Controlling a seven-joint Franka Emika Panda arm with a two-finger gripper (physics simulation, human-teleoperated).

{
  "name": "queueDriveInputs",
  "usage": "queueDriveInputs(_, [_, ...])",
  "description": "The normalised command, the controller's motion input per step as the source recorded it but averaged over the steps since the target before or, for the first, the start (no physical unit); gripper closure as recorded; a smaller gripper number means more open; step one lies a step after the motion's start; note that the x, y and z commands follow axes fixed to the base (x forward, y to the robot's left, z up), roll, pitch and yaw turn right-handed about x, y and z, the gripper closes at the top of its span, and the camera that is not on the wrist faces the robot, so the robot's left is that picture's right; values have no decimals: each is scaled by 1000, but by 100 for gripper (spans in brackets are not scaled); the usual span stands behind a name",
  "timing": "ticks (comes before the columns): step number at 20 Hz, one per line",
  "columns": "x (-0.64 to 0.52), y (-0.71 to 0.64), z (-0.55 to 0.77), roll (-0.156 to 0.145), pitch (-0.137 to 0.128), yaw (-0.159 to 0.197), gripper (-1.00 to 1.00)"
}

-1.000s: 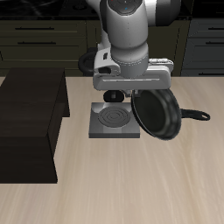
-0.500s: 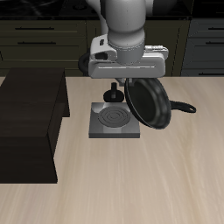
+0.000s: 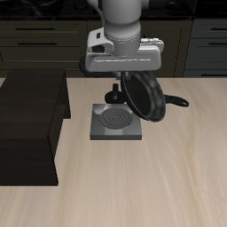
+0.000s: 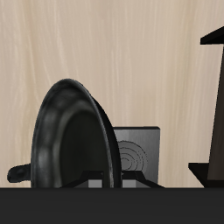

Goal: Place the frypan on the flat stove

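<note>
My gripper [image 3: 123, 87] is shut on the rim of the frypan [image 3: 142, 96] and holds it in the air, tipped steeply on edge. The pan's thin black handle [image 3: 175, 100] points away from the stove. The flat stove [image 3: 113, 124], a grey square plate with a dark spiral coil, lies on the table just below and beside the pan. Its black knob is in plain view below my gripper. In the wrist view the frypan [image 4: 74, 140] fills much of the frame and covers part of the flat stove [image 4: 142, 153].
A large dark brown box [image 3: 31, 124] stands beside the stove, reaching toward the table's front edge; it also shows in the wrist view [image 4: 215, 114]. Dark cabinets [image 3: 35, 35] run behind the table. Bare wooden tabletop [image 3: 142, 186] lies in front of the stove.
My gripper has carried the frypan sideways toward the stove and a little farther back. The pan now stands more on edge, closer over the stove plate.
</note>
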Motion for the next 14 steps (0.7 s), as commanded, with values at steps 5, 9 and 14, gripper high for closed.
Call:
queueDriveInputs(5, [-176, -70, -66, 3, 9, -4, 100])
queueDriveInputs(9, [-246, -184, -32, -15, -2, -11, 100])
queueDriveInputs(14, [-150, -207, -28, -26, 7, -8, 100])
